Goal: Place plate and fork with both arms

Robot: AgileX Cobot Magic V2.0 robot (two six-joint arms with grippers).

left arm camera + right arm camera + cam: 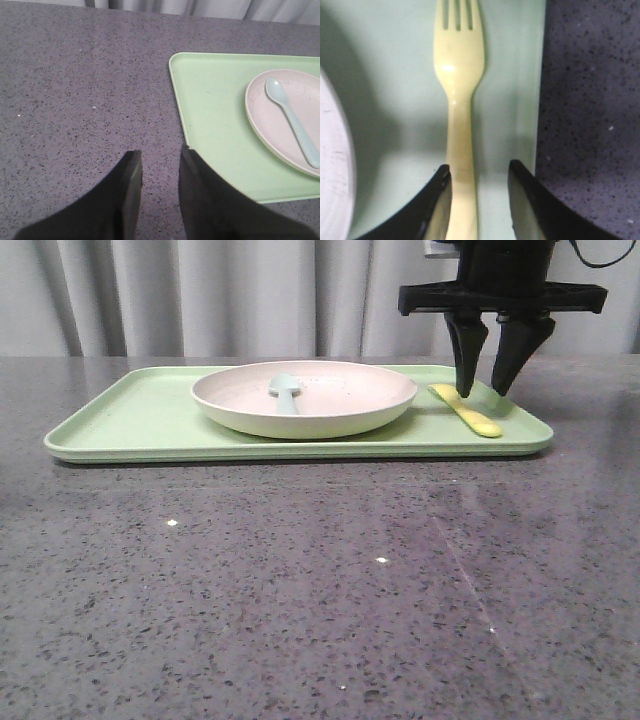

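Your right gripper [487, 388]: fingers apart, over the handle end of the fork [466, 410], handle between them, not clamped | fork: on the tray [140, 420], right of the plate [305, 398] | plate: mid-tray, blue-grey spoon [286, 392] inside | your left gripper [160, 175]: fingers apart, empty, above the table [300, 580] left of the tray

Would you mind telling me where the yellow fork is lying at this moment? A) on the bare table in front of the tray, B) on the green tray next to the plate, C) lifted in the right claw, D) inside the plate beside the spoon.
B: the fork lies flat on the tray beside the plate, with the right claw open just above its handle; only the spoon is in the plate.
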